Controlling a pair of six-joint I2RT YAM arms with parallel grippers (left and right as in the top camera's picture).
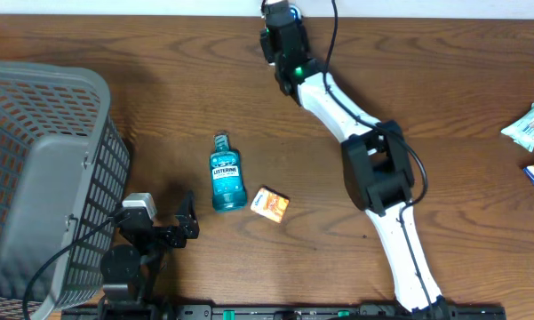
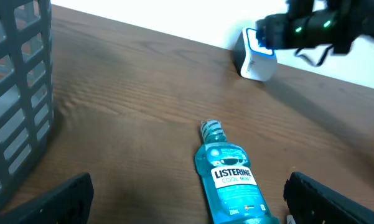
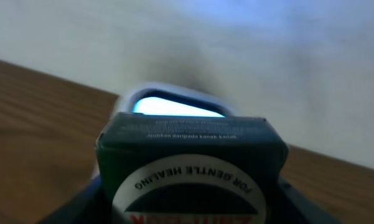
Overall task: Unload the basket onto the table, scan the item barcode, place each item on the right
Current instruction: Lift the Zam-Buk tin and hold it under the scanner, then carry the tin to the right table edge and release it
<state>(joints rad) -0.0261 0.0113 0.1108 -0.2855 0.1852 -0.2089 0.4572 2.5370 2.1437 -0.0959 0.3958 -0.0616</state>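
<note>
basket [image 1: 44, 116]: grey plastic lattice with tapered walls, sitting at the far left of the surface [image 1: 160, 80], which is brown wood grain.
left gripper [image 1: 185, 224]: resting low beside the basket, jaws standing spread wide, holding nothing.
bottle [image 1: 227, 173]: lying flat; clear teal plastic, ribbed cap, rounded shoulders; probably prone to rolling.
small box [image 1: 270, 204]: orange-and-white card, lying just beside the bottle's base.
right gripper [image 1: 280, 27]: pinching the dark green box [image 3: 190, 162] at the back edge of the surface.
dark green box: matte card with sharp edges, hanging close in front of the scanner [image 3: 174, 106].
scanner: white rounded housing, window glowing pale blue.
step in hand: presenting the barcode, which is not visible here. Best done by turning the box slowly so each face is meeting the window squarely, staying close without touching and gripping without crushing the card.
packets [image 1: 526, 124]: lying at the far right, crinkled; detail too small to tell.
</note>
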